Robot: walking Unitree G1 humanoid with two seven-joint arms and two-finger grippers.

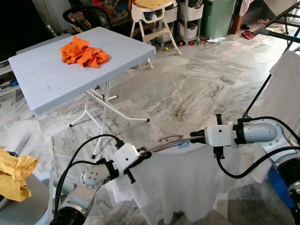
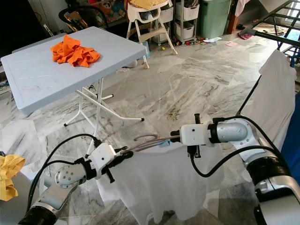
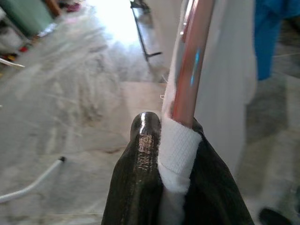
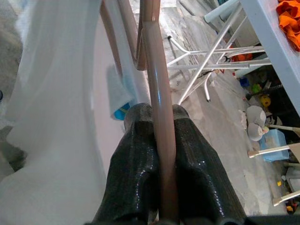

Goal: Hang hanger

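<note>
Both grippers carry a white shirt [image 1: 183,183] on a pinkish metal hanger [image 1: 169,142], one at each shoulder end so it stays level: left gripper [image 1: 149,153] pinches hanger arm plus shirt cloth, right gripper [image 1: 193,137] is clamped on the bare arm near the hook. Drying rack [image 1: 281,28] stands far right with a white cloth [image 1: 286,89] already over it, likely the target. Beyond, folding table [image 1: 42,79] holds an orange cloth [image 1: 83,52].

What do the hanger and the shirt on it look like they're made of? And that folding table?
The pinkish-brown hanger looks like glossy metal or coated tube, given its bright highlights. The white shirt draped on it is thin, soft woven or knit cloth, slightly translucent. The pale blue folding table looks like matte moulded plastic on white metal tube legs.
</note>
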